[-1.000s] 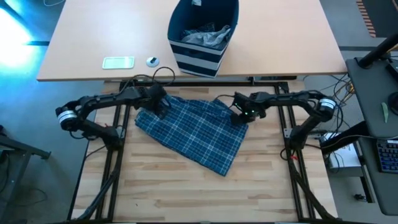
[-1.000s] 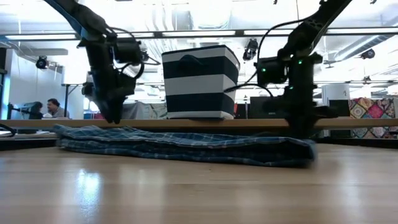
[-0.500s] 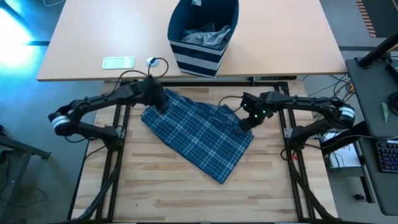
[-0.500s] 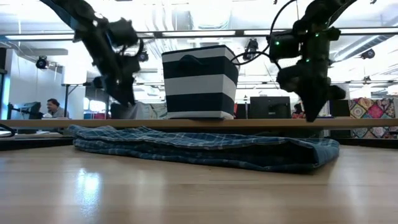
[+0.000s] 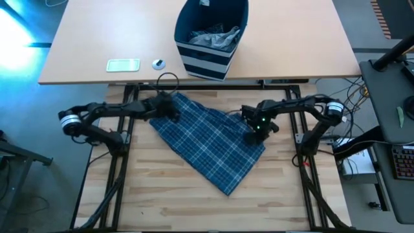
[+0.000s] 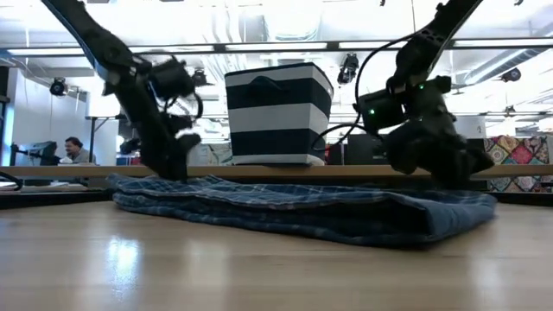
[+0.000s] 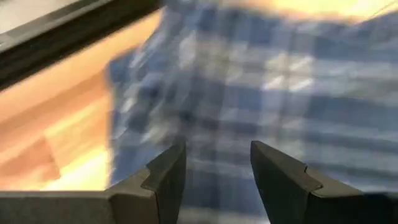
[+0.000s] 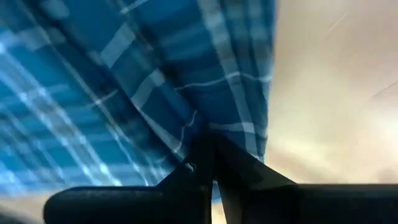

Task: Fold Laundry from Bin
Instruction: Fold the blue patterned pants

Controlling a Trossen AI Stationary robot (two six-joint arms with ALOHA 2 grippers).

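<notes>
My left claw (image 5: 169, 110) reaches low over the plaid cloth (image 5: 207, 139) at frame centre, fingers (image 7: 168, 177) parted, holding nothing; my right claw (image 5: 254, 131) presses its far edge, pinched closed, whether on cloth I cannot tell; bin (image 5: 210, 35) sits upper centre on the tan table (image 5: 84, 58); slatted wood (image 5: 162, 194) lies below.

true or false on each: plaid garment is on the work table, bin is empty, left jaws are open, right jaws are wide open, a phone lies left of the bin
1. The plaid garment lies on the slatted work table. True.
2. The bin is empty. False: crumpled grey cloth lies inside it.
3. The left gripper has its jaws open. True: plaid cloth shows in the gap between them.
4. The right gripper has its jaws wide open. False: they are shut, over the garment's edge.
5. A phone lies left of the bin on the desk. True.
</notes>
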